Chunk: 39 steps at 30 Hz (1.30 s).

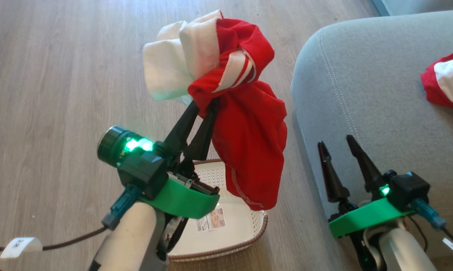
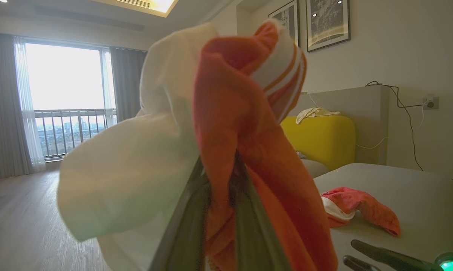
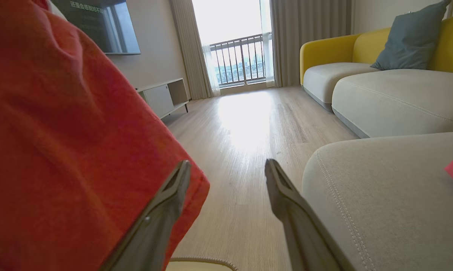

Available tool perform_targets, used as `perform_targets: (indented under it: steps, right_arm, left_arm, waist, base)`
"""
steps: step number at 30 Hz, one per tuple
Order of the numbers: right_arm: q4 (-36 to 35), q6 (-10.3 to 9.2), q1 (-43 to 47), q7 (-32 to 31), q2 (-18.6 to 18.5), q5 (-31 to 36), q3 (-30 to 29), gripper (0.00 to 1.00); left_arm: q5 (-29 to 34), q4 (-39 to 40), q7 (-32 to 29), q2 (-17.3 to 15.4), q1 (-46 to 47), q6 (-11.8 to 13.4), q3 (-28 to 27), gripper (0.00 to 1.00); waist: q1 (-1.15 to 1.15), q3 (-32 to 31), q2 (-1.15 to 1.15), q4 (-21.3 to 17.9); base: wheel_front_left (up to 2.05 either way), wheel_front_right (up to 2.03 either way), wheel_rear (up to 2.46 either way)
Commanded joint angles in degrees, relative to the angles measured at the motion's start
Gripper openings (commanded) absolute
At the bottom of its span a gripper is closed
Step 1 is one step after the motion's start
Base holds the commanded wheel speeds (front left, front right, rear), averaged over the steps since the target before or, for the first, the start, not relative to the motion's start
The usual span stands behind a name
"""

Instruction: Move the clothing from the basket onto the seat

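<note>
your left gripper (image 1: pixel 205 107) clamped on a red garment (image 1: pixel 249 146) above the basket (image 1: pixel 245 231), right gripper (image 1: pixel 335 142) spread empty at the corner of the seat (image 1: pixel 362 94)

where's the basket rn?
Head view, bottom centre: the basket sits on the wood floor beside the seat, under the garment hanging from the left gripper.

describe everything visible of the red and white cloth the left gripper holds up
The soft bright red fabric garment, with a broad white band and thin white stripes, is bunched and pinched in the shut left gripper. Its red tail hangs over the cream perforated plastic basket, beside the grey-green upholstered seat.
</note>
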State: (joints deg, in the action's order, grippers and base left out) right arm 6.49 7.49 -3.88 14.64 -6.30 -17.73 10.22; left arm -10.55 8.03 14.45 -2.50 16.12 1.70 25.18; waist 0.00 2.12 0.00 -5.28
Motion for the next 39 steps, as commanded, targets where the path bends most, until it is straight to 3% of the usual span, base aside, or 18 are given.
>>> perform_targets:
  steps: [1,17,25,31,39]
  right_arm:
    - [-2.88,0.0,-1.25,0.36,-0.89,-0.26,2.28,1.0]
    - [-11.17,0.0,-1.24,0.36,-8.1,-2.35,16.52,1.0]
    - [-7.9,0.0,-5.19,0.36,-9.38,-3.12,20.58,1.0]
    - [-3.26,0.0,-8.1,0.36,-8.83,-2.67,20.38,1.0]
    - [-0.97,0.0,-11.45,0.36,-10.05,-4.5,25.66,1.0]
  left_arm:
    - [0.37,1.6,0.55,-0.38,2.44,0.0,-2.66,0.0]
    - [1.31,-0.29,0.55,-0.38,3.46,-0.9,-4.69,0.0]
    - [2.04,-0.43,0.55,-0.38,3.56,-1.8,-0.76,0.0]
    - [1.82,-0.24,0.55,-0.38,3.91,-1.96,2.52,0.0]
    - [1.88,-0.88,0.55,-0.38,3.47,-2.62,5.61,0.0]
  waist:
    - [0.0,0.33,0.0,-0.25]
    - [0.0,1.85,0.0,-0.49]
    - [0.0,2.03,0.0,0.51]
    - [0.0,1.99,0.0,1.83]
    - [0.0,1.08,0.0,2.66]
  base:
    - [0.0,0.0,0.0]
    - [0.0,0.0,0.0]
    - [0.0,0.0,0.0]
    - [0.0,0.0,0.0]
    - [0.0,0.0,0.0]
